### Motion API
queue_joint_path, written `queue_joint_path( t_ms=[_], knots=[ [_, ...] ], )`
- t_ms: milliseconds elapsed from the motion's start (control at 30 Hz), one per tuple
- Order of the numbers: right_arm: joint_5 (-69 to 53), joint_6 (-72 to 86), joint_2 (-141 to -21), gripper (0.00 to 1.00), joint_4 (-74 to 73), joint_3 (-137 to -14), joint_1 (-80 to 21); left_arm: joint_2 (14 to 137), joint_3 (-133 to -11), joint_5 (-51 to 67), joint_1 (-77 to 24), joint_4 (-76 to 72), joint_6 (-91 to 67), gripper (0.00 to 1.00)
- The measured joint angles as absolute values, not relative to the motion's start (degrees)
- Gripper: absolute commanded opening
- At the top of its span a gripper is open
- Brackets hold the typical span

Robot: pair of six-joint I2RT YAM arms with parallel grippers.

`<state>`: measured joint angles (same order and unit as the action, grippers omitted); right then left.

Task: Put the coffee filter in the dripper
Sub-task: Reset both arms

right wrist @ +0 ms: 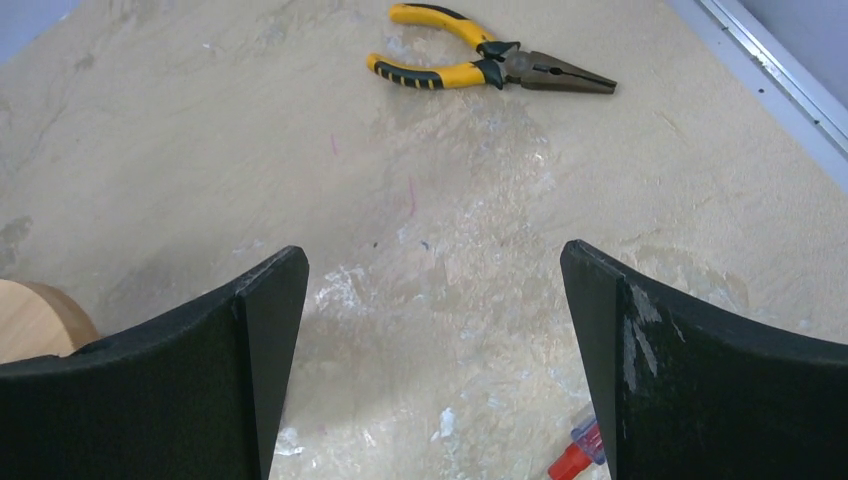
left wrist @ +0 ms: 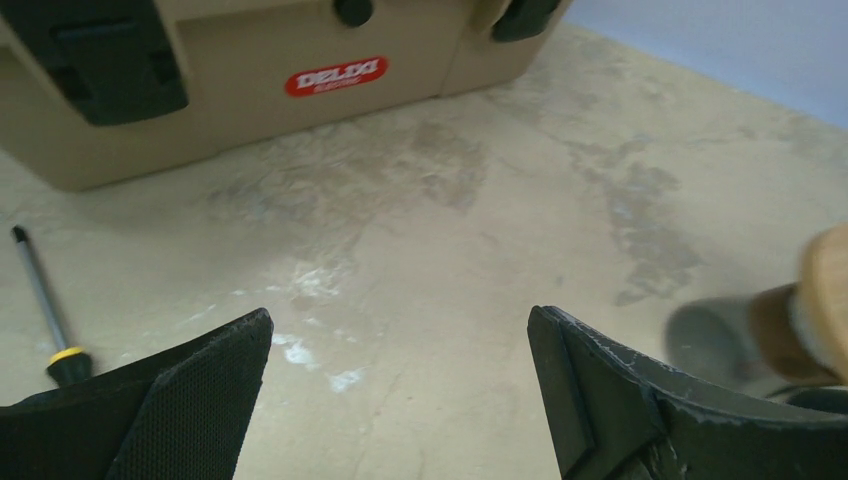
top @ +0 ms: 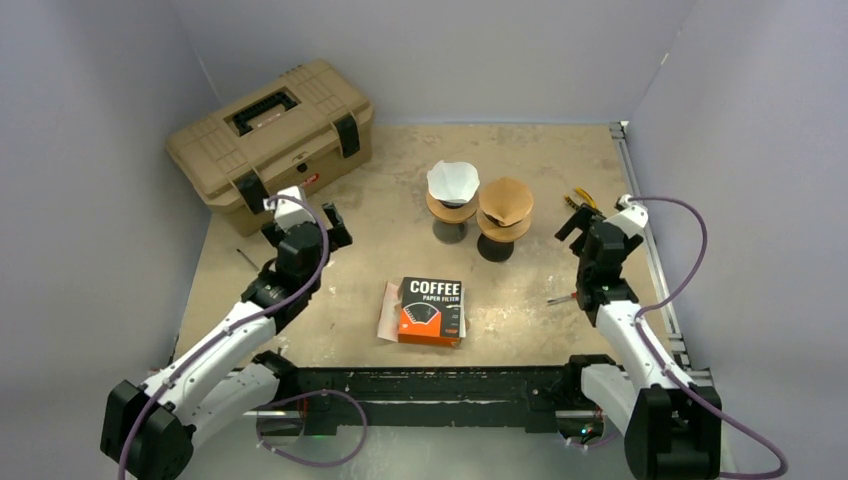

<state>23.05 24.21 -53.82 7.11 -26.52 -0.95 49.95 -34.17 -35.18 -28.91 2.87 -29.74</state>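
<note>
Blurry dripper [left wrist: 822, 295] half off the left wrist view's right edge; toolbox [left wrist: 250, 90] top out of frame.

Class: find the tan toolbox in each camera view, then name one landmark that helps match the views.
Top external: toolbox in the picture's upper left.
Left wrist: toolbox, its red-labelled front along the top left.
Right wrist: not in view.
Shared landmark: screwdriver, in top external and left wrist views.

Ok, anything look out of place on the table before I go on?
A brown filter sheet sticks out askew at the left side of the coffee filter box. Pliers and a screwdriver lie loose on the table. The white-filter dripper and brown-filter dripper stand upright; nothing spilled.
</note>
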Motion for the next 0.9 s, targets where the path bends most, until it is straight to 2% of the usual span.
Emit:
queue_joint_path(
  t_ms=[300, 533, 733, 900],
  knots=[
    [24.49, 21.32, -54.06, 0.99, 26.81, -15.31, -0.93, 55.94, -24.58, -42.96, -28.91, -9.98, -19.79, 0.99],
    [21.98, 16.71, -57.45, 0.99, 48.66, -6.66, -0.95, 61.8, -19.64, -44.77, -26.89, -23.27, -10.31, 0.99],
    [18.33, 11.25, -70.08, 0.99, 69.38, -5.21, -0.95, 70.13, -9.76, -40.23, -19.33, -43.48, -5.39, 1.0],
    [17.12, 8.93, -81.1, 0.99, 81.28, -5.74, -0.95, 80.18, -6.61, -35.09, -14.06, -60.45, -3.22, 0.99]
  ],
)
